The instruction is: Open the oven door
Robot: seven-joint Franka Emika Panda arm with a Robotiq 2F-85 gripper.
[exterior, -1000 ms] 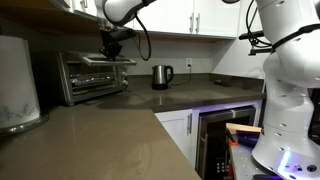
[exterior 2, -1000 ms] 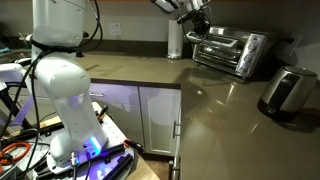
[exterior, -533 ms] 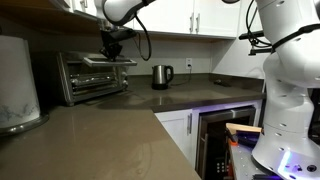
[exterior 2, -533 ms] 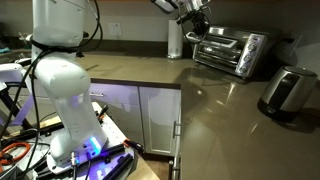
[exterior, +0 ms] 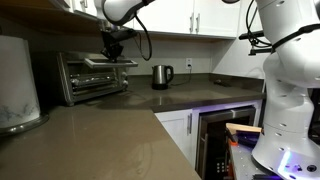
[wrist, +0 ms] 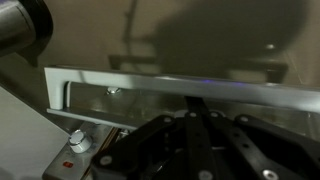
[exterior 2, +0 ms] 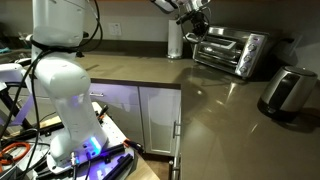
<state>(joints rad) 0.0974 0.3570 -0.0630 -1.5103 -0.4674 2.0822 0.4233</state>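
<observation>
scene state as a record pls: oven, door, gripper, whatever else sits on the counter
oven: silver toaster oven on the dark counter, by the wall
oven door: glass front, looks tilted partly open
handle: metal bar, close to the gripper in the wrist view
gripper: at the oven's top front edge; contact unclear, jaws shut
kettle: steel kettle, apart from the oven

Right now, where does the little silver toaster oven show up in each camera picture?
In an exterior view: the oven sits left of centre, in the upper half.
In an exterior view: the oven sits at upper right.
Wrist view: the oven crosses the middle as a silver frame, seen very close.
Shared landmark: the gripper, at the oven's top edge in both exterior views, dark at the bottom of the wrist view.
</observation>
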